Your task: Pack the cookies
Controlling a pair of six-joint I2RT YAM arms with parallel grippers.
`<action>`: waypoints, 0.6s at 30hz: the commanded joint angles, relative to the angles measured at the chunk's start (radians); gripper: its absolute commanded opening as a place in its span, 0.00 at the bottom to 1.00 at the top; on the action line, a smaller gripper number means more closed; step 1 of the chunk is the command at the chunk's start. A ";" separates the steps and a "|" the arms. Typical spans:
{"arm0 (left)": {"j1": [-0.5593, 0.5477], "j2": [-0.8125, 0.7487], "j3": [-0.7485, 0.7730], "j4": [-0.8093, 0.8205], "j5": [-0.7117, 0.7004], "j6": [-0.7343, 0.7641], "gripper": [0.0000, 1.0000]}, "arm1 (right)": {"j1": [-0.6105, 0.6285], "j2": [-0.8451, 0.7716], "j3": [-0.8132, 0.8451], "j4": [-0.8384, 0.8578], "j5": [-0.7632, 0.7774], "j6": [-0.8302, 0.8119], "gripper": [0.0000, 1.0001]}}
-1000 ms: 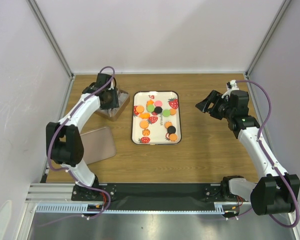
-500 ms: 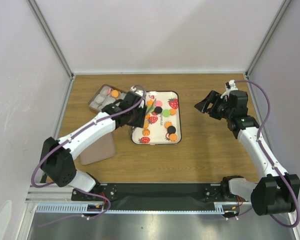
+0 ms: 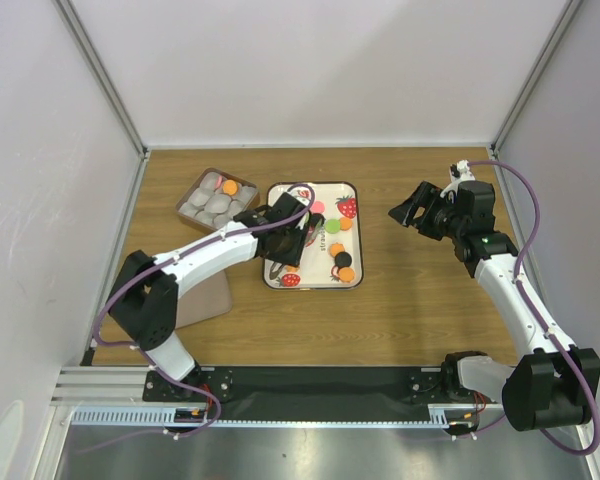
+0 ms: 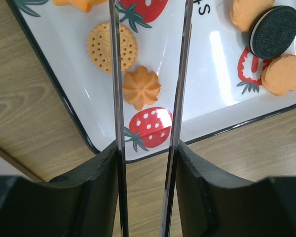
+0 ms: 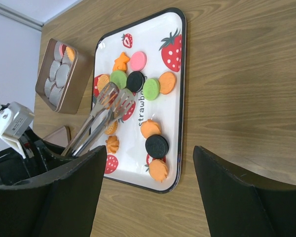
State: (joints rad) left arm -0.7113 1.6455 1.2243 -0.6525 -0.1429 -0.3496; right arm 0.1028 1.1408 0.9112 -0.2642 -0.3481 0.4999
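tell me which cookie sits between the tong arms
The orange flower-shaped cookie beside the printed strawberry. The round dotted cookie is crossed by one arm of the tongs; the others lie outside them.

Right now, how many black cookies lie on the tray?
2. One black cookie sits between two green cookies; the other black cookie lies between two orange cookies; tongs may hide more.

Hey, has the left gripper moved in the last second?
Yes. The left gripper, holding tongs, swung right from over the tin to over the tray's left half.
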 commanded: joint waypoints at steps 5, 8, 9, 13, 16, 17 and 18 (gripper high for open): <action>-0.011 0.033 0.069 0.044 0.026 -0.002 0.48 | 0.003 -0.009 0.031 0.013 0.012 -0.014 0.78; -0.011 0.046 0.076 0.040 0.023 -0.002 0.48 | 0.005 -0.007 0.031 0.014 0.012 -0.014 0.78; -0.011 0.051 0.080 0.040 0.020 -0.002 0.48 | 0.003 -0.007 0.031 0.014 0.012 -0.012 0.78; -0.011 0.073 0.096 0.030 0.006 0.003 0.48 | 0.005 -0.007 0.031 0.013 0.012 -0.014 0.78; -0.011 0.086 0.109 0.024 -0.003 0.004 0.48 | 0.003 -0.009 0.031 0.013 0.014 -0.015 0.77; -0.011 0.092 0.116 0.022 -0.006 0.006 0.48 | 0.003 -0.010 0.032 0.011 0.012 -0.015 0.78; -0.011 0.097 0.118 0.021 -0.010 0.008 0.48 | 0.003 -0.009 0.032 0.010 0.012 -0.015 0.77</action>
State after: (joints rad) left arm -0.7162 1.7348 1.2892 -0.6460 -0.1295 -0.3485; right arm 0.1028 1.1404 0.9112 -0.2646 -0.3458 0.4992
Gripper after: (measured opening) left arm 0.485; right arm 0.775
